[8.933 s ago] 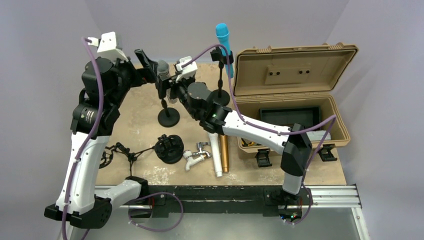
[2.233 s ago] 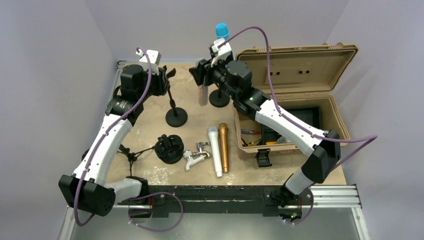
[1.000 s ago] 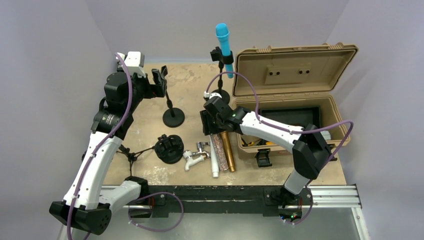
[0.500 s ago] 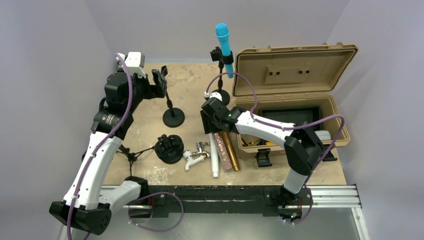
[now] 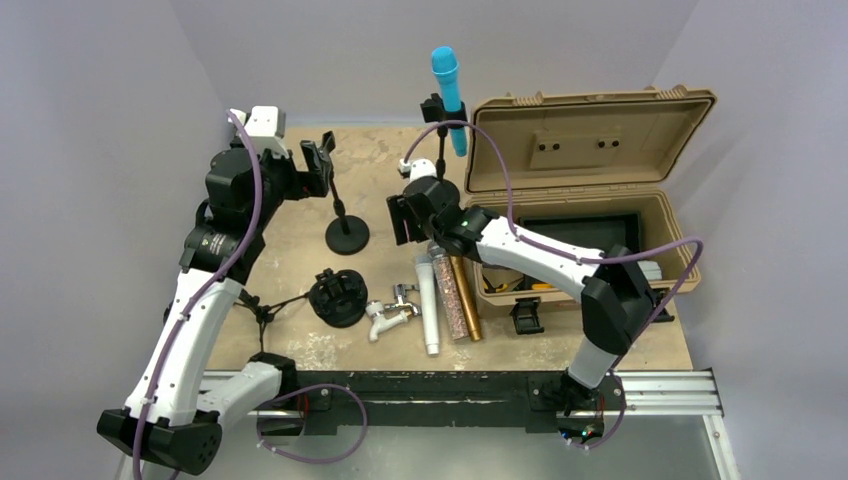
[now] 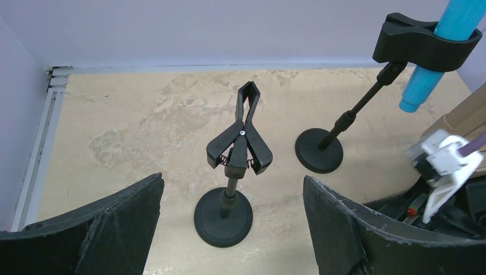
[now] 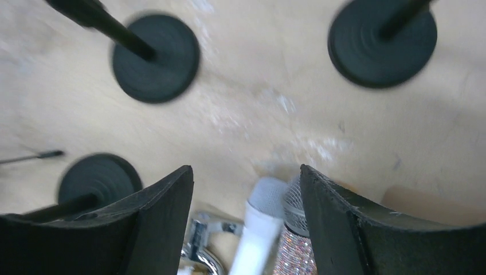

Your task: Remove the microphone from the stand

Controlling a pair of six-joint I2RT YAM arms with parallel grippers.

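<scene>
Showing a glitter mic (image 5: 452, 298) lying on the table (image 5: 290, 250), off the stand (image 6: 223, 217).
Showing it lying between a white mic (image 5: 427, 310) and a gold mic (image 5: 467, 308), just beside both; the right gripper (image 7: 243, 177) hovering over its head, spread wide, holding nothing; the left gripper (image 6: 232, 179) facing the stand's bare clip, apart from it, likewise wide and empty; a blue mic (image 5: 447, 80) sitting clipped in a second stand (image 6: 318, 150) behind.

No text (labels, brands or numbers) is legible.

I see a clear gap between empty stand (image 6: 232, 172) and second stand (image 6: 349, 117); open case (image 5: 590, 135) blocks my right side.
</scene>
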